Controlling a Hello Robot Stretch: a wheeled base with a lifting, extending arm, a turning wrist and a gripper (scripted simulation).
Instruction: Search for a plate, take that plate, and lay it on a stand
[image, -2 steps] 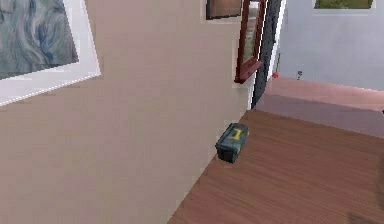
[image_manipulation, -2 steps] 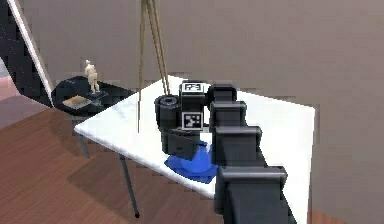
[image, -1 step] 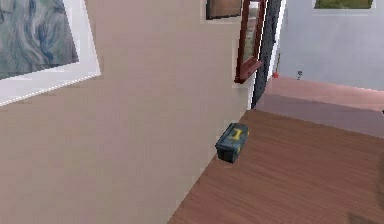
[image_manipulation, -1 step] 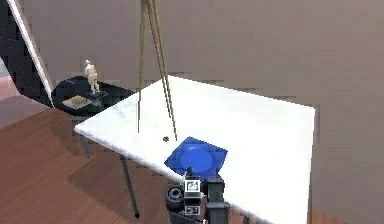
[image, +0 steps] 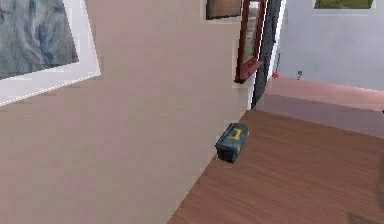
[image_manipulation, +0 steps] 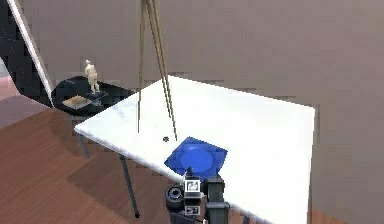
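A blue plate-like dish (image_manipulation: 197, 158) lies on the white table (image_manipulation: 250, 120), near its front edge. Just below the dish, at the bottom of the arm side view, my gripper (image_manipulation: 180, 198) rises on the dark arm (image_manipulation: 216, 208), with the white marker squares (image_manipulation: 192, 185) beside it. I cannot tell whether the gripper holds anything, since the dish lies on the table right behind it. A low dark round stand (image_manipulation: 112, 92) is at the left, beyond the table. On it are a pale statuette (image_manipulation: 93, 75) and a small flat object (image_manipulation: 75, 101).
Thin wooden poles (image_manipulation: 158, 70) slant down onto the table, beside a tiny dark speck (image_manipulation: 165, 138). In the forward view a beige wall (image: 150, 110) with a framed picture (image: 40, 45) is close. A dark green box (image: 232, 142) sits on the wooden floor against the beige wall.
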